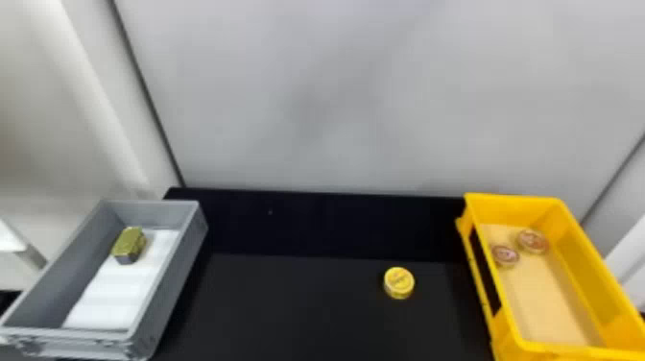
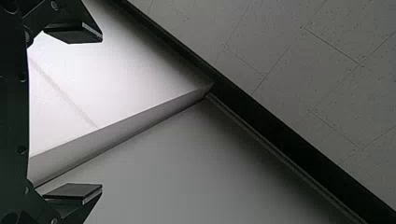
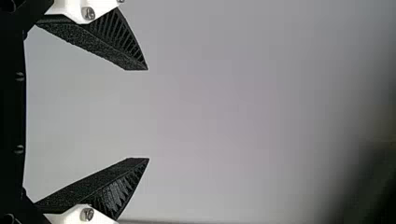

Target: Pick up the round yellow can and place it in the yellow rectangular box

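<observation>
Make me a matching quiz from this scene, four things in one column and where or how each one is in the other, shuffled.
1. Round yellow can
2. Olive-green block
3. Two reddish round tins
4. Right gripper

A. Inside the yellow box
B. Open and empty
C. On the black table
D. Inside the gray box

Pairs: 1-C, 2-D, 3-A, 4-B

right claw (image 3: 148,114) | black ribbed fingers (image 3: 119,39) | white brackets (image 3: 70,7) | silver screws (image 3: 88,13)

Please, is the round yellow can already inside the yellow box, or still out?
Out: the yellow can sits on the black table, to the left of the yellow box.
</observation>
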You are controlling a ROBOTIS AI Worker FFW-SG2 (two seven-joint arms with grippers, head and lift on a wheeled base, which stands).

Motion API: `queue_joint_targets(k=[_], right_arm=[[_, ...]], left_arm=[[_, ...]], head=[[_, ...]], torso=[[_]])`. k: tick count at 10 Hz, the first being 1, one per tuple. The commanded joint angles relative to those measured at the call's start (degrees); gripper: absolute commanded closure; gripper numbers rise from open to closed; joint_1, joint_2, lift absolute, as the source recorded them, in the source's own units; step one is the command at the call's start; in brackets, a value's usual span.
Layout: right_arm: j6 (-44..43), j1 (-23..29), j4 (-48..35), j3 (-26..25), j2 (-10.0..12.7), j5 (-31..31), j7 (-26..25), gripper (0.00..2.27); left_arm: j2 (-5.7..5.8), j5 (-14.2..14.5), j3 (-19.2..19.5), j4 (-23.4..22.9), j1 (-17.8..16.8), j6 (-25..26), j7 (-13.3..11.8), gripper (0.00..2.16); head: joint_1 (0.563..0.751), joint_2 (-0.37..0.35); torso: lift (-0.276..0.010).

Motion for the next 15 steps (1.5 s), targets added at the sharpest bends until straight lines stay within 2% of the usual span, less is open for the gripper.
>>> queue_joint_targets(k=[1,2,3,4,6,10,11,12,15], right_arm=[[14.00,-0.13,5.45,-3.24,-0.29,-11.57,4.00,0.10],[17.69,0.31,9.40,-4.12,-1.00,-17.72,4.53,0.11],[21.03,1.10,13.36,-4.29,-1.87,-20.18,6.90,0.11],[20.77,3.12,16.96,-3.85,-2.58,-21.23,9.89,0.11],[17.51,7.51,21.62,-2.62,-1.96,-21.50,11.21,0.11],[15.23,10.06,32.25,3.79,-2.05,-21.06,19.48,0.11],[12.68,10.59,35.33,6.61,-1.96,-17.54,25.02,0.11],[10.92,11.12,37.44,8.45,-1.17,-11.13,31.26,0.11],[5.29,11.91,44.38,8.01,4.37,8.74,47.88,0.11]], left_arm=[[-0.52,-0.02,-0.19,0.24,-0.59,-0.49,0.00,0.14],[-0.78,-0.02,-0.36,0.24,-0.50,-0.49,0.00,0.14],[-1.04,-0.02,-0.63,0.41,-0.68,-0.58,0.00,0.14],[-1.13,-0.02,-1.07,0.59,-0.85,-0.76,0.00,0.14],[-1.22,0.07,-1.33,0.68,-1.12,-0.84,0.00,0.14],[-1.66,0.16,-1.95,1.12,-1.29,-1.28,0.00,0.14],[-1.75,0.16,-2.03,1.20,-1.29,-1.37,0.00,0.14],[-1.92,0.16,-2.21,1.47,-1.47,-1.55,0.00,0.14],[-2.45,0.16,-2.56,1.99,-2.00,-2.08,0.00,0.14]], head=[[0.663,0.054],[0.663,0.054],[0.663,0.054],[0.663,0.054],[0.663,0.054],[0.663,0.054],[0.663,0.054],[0.663,0.054],[0.663,0.054]], torso=[[-0.010],[-0.010],[-0.010],[-0.010],[-0.010],[-0.010],[-0.010],[-0.010],[-0.010]])
